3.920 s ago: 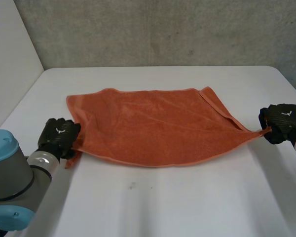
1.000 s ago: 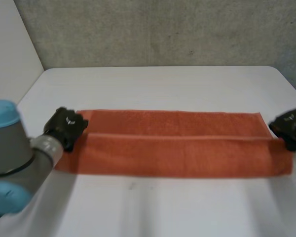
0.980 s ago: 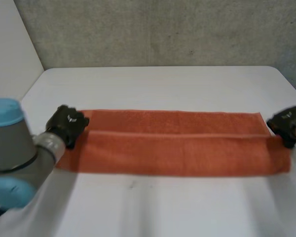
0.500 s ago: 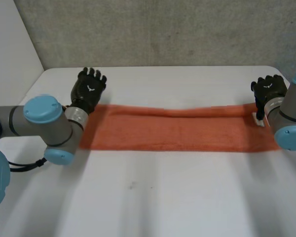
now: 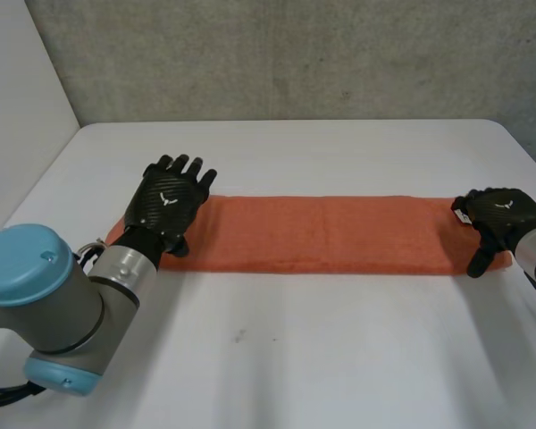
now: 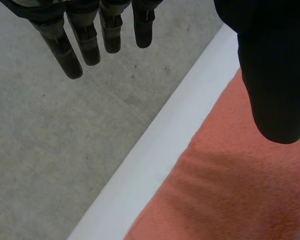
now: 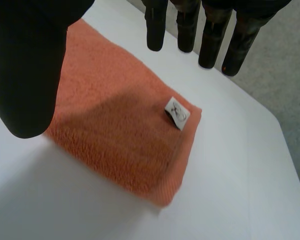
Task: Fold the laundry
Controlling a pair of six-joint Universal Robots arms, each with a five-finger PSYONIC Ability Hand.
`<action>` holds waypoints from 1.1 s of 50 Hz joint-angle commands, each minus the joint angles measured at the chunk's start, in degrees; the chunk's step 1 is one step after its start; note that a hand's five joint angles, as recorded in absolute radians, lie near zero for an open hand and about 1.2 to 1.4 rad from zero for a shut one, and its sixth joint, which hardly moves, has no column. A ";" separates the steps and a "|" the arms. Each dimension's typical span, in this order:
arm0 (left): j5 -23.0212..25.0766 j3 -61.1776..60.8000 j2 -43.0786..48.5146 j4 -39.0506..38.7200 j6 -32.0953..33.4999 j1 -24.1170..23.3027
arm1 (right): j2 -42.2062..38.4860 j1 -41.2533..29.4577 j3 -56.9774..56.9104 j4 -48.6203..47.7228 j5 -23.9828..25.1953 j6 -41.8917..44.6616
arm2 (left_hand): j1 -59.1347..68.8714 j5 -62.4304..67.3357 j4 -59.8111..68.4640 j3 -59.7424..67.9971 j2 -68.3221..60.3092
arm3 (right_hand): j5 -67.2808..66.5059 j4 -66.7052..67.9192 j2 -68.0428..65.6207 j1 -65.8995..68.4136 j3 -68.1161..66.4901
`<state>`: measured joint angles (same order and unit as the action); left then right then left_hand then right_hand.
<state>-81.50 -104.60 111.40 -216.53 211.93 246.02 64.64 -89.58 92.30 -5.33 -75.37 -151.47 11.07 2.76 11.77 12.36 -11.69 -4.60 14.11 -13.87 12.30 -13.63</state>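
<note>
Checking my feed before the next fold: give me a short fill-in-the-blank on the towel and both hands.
1. The folded towel is ____ in colour.
2. The left hand is over the towel's left end, its fingers straight and holding ____.
3. Near the right hand, a small white ____ sits by the towel's corner.
4. The towel lies flat on a white ____.

Missing words: orange; nothing; tag; table.

Bright, soft, even light from above across the white table point(image 5: 339, 375), the grey wall point(image 5: 295, 54) slightly dimmer.
</note>
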 commanded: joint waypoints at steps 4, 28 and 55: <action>-1.82 -0.34 -0.22 -0.56 -4.16 0.78 | -3.38 3.36 -0.89 -0.91 1.37 0.47 | -1.07 -2.76 -1.77 -2.36 1.69 | -12.97 13.46 -13.70 15.27 -13.94; -2.17 -1.13 -0.22 -0.38 -4.25 0.60 | -8.39 5.82 -3.79 -0.91 1.89 2.49 | -1.07 -2.76 -1.77 -2.36 1.69 | -40.21 40.70 -40.94 42.51 -41.18; -2.26 -1.92 -0.40 -0.38 -4.25 0.52 | -10.85 12.67 -12.14 -0.21 -4.33 9.68 | -1.07 -2.76 -1.77 -2.36 1.69 | -65.40 65.89 -66.13 67.70 -66.37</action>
<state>-83.69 -106.44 111.09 -216.91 207.68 246.43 54.55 -80.73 84.58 -5.83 -74.72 -147.88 11.07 2.76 11.77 12.36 -11.69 -55.40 68.25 -67.53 54.45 -67.69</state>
